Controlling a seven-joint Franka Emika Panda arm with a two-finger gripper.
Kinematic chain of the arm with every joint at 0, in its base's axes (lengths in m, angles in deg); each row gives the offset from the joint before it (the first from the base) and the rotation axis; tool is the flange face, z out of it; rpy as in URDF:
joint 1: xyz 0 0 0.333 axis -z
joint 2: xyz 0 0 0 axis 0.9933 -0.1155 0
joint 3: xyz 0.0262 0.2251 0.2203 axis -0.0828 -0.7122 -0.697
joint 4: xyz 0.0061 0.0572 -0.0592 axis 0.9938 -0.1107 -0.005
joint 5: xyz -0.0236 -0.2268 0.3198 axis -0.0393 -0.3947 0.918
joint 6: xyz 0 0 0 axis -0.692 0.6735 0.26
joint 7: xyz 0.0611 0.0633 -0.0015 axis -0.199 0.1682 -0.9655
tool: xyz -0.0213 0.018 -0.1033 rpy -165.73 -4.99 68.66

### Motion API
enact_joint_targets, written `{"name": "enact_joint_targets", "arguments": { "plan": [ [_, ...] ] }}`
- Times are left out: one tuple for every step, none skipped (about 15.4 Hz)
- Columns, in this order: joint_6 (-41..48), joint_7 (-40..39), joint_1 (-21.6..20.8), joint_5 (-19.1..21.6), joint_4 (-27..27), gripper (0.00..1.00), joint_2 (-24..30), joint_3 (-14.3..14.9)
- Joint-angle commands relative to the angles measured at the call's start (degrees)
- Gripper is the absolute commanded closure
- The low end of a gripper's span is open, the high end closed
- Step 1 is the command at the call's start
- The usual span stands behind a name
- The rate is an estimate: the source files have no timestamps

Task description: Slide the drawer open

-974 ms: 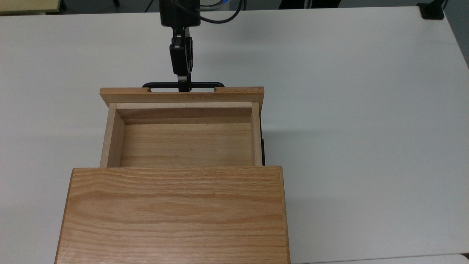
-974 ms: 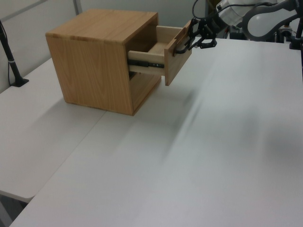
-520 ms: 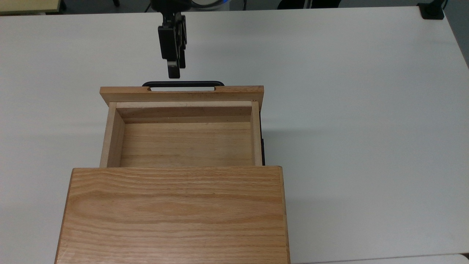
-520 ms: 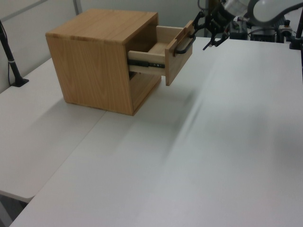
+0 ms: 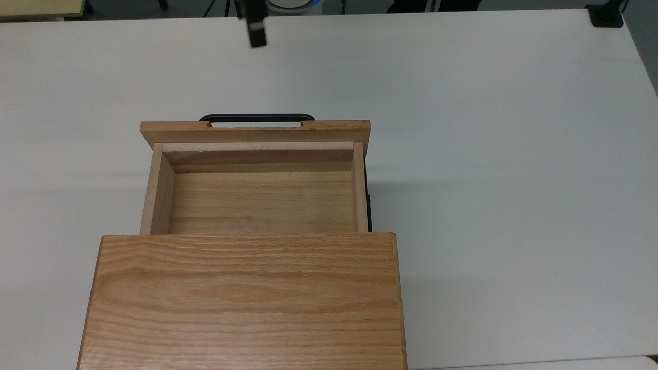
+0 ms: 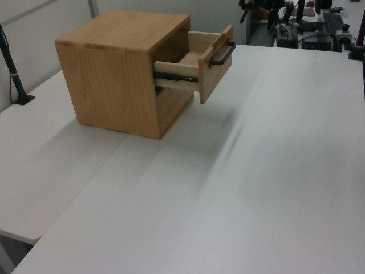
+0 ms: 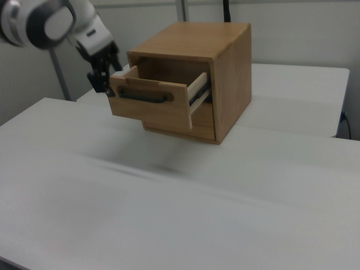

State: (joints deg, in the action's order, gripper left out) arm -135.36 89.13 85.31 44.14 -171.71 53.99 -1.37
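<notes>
Drawer [image 7: 151, 107] half out; tool [image 7: 100, 79] beside it

From my station I see the light oak wooden box drawer [image 5: 259, 200] as bare, matt wood with fine straight grain, its thin black metal bar handle [image 5: 257, 117] smooth with a slight sheen. The broad oak-grain cabinet [image 6: 122, 74] shows bolder, wavy grain under a satin finish. The white table [image 5: 488, 154] looks smooth and matt. The black two-finger gripper [image 7: 100, 76] looks like matt plastic beneath a glossy white arm shell [image 7: 48, 22].
</notes>
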Motion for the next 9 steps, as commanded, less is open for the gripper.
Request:
{"name": "enact_joint_targets", "arguments": {
  "plan": [
    [9.3,-20.4,-2.7,-0.5,3.5,0.0,-0.3,-0.3],
    [12.0,-25.1,-3.2,-0.5,4.2,0.0,-0.3,-0.4],
    [15.2,-29.8,-3.8,-0.6,4.5,0.0,-0.3,-0.4],
    [18.0,-35.2,-4.7,-1.0,4.6,0.0,-0.3,-0.4],
    [20.4,-41.3,-5.6,-2.1,4.6,0.0,-0.2,-0.4],
    [24.4,-47.2,-6.5,-3.8,4.6,0.0,-0.2,-0.4],
    [28.3,-53.0,-7.5,-6.4,4.6,0.0,-0.4,-0.4],
    [31.0,-58.3,-7.9,-8.5,4.6,0.0,-0.6,-0.4],
    [32.5,-61.6,-7.9,-9.7,4.6,0.0,-1.1,-0.4]
  ]
}}
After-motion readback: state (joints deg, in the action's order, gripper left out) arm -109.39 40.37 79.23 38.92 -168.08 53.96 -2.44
